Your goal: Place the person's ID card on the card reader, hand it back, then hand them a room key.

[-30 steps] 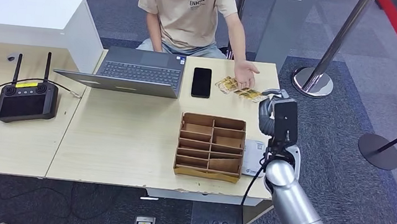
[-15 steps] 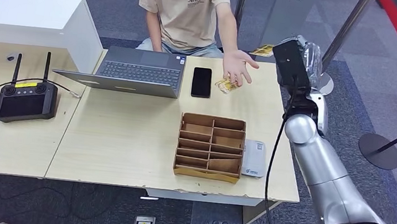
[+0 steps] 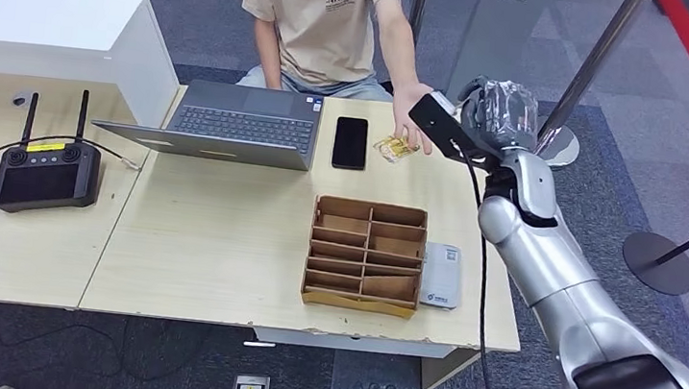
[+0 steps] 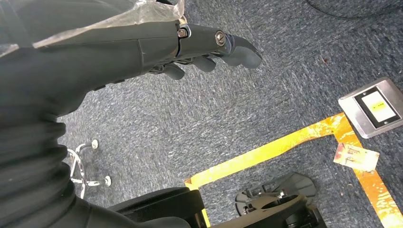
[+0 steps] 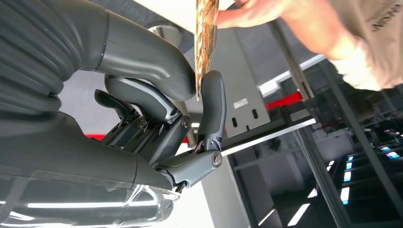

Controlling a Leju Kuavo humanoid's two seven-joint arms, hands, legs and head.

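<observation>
Gold-patterned card (image 5: 205, 42) pinched edge-on between thumb and a dark finger of the right hand (image 3: 494, 114), raised near the table's (image 3: 220, 239) far edge. The person's hand (image 3: 414, 115) sits at roughly 9 o'clock from the robot's and, in the right wrist view, touches the card's far end. Judged step: handover; whether ID return or room key cannot be told. Next move calls for loosening the pinch once the person grips firmly. Left hand (image 4: 190, 45) hangs over carpet, unclenched, holding nothing. Card reader (image 3: 440, 274) lies beside the wooden organiser (image 3: 365, 255).
</observation>
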